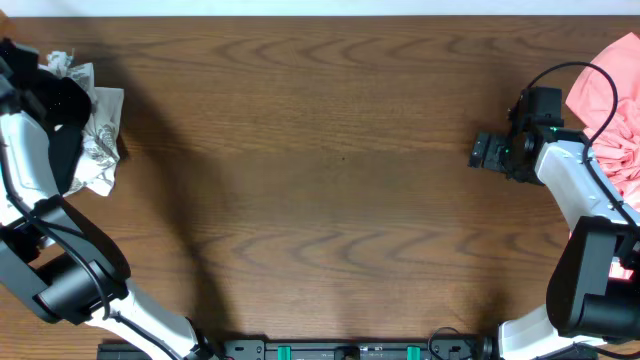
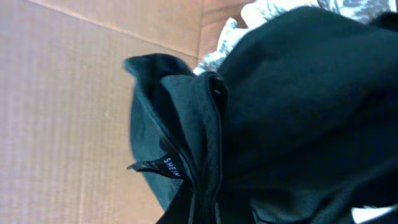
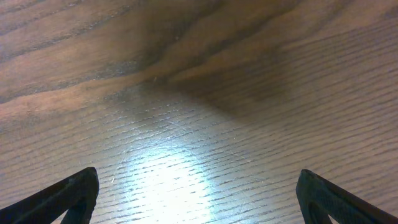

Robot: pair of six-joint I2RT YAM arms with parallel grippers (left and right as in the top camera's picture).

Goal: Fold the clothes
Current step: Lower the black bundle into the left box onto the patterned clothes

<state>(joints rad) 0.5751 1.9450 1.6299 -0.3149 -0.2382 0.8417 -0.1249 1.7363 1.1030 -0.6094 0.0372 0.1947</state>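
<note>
Status: clothes sit in two heaps on the table [image 1: 320, 180], none folded. The black garment [image 1: 58, 92] is at the far-left corner, bunched on top of a white cloth [image 1: 102, 140] with a grey print that spreads along the left edge. The pink garment [image 1: 612, 95] lies crumpled at the far-right corner and runs off the right edge.

The left arm [image 1: 28, 165] reaches up the left edge into the black garment. You can get the left gripper state from these views. Its wrist cam is filled with black fabric and shows the closed fingertips at the bottom centre, and overhead the gripper blends into the cloth. It is clamped. That wrist view does give you:
- a folded seam with a label [image 2: 166, 167] reading SHEIN
- a bit of the white cloth at the top
- a tan ribbed surface [image 2: 68, 99] on the left that looks like cardboard

The right gripper [image 1: 487, 152] is near the right edge, close to the pink garment but apart from it, pointing toward the left edge. Its wrist view shows the fingertips [image 3: 68, 196] spread wide at the lower corners of the frame. Between them is only bare wood with a glare patch, so the right jaws are wide apart and hold nothing.
</note>
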